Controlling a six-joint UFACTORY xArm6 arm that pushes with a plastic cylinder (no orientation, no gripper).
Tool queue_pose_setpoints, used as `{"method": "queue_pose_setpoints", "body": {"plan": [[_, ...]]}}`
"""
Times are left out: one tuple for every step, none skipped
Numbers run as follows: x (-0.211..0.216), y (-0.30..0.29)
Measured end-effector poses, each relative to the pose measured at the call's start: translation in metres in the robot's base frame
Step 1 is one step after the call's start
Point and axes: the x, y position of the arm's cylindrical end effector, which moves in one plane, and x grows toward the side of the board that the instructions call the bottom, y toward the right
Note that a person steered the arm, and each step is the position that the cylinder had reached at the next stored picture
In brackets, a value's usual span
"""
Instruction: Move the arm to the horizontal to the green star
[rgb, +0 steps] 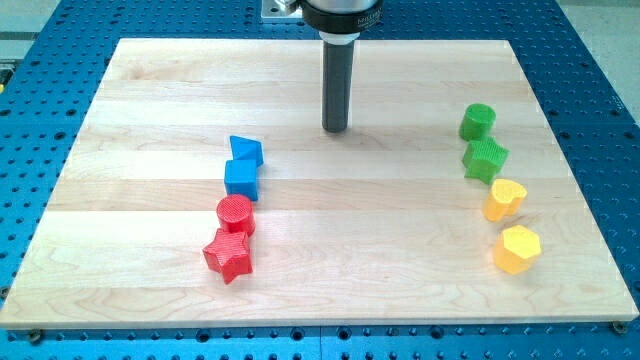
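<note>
**Half done: tip near the star's row, not yet in it**

One rod, no pincer fitted, so nothing opens, shuts or holds; I can only push. My tip (335, 129) rests on the board (150, 80), far-centre, touching no block.

Blocks, right column, far to near: green cylinder (477, 122), green star (485, 160), yellow heart (505, 199), yellow hexagon (517, 249). The star sits just near of the cylinder, apparently touching or almost so; the heart is just beside its near edge. Left column, far to near: blue block (245, 152) of unclear shape, blue cube (241, 179), red cylinder (236, 214), red star (228, 256).

Progress, as I judge it:
- Tip stands well left of the green star, with bare wood between us.
- Tip lines up closer to the green cylinder's row than to the star's, sitting slightly too far back.
- Nothing in either column looks disturbed.

Left to do: a short slide toward the near side until the tip is level with the star. The blue pair lies left and nearer, out of that path. Whether I should also close in sideways, the task does not say.
</note>
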Motion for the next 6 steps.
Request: {"method": "queue_pose_setpoints", "body": {"plan": [[0.000, 0.000], [-0.019, -0.002], [-0.024, 0.013], [-0.047, 0.051], [-0.052, 0.120], [-0.052, 0.211]]}}
